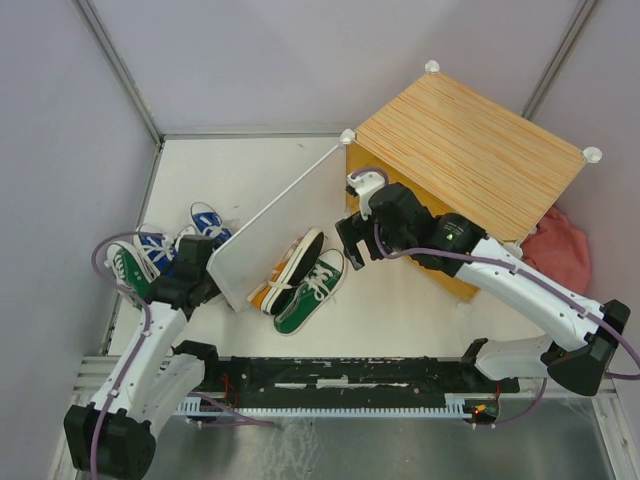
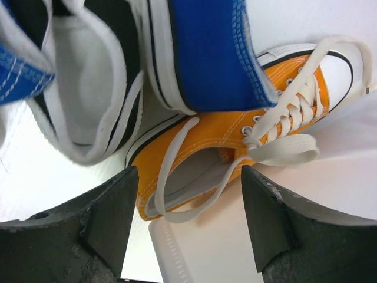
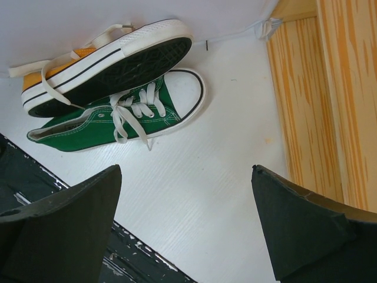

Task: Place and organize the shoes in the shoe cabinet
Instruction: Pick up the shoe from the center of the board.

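shoes [image 1: 312, 290] lie outside the shoe cabinet [image 1: 470, 160]; left tool [image 2: 188, 180] and right tool [image 3: 185, 172] gape wide, empty.

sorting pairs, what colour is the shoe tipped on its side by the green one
Orange shoe, clearest in the right wrist view.

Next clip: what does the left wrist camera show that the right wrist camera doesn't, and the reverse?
Left wrist only: a blue shoe and a black shoe crowded against an upright orange shoe. Right wrist only: a green shoe, a tipped orange shoe lying sole-out next to it, and the wooden cabinet wall. Shared: the white table, and open, empty jaws on the left gripper and the right gripper.
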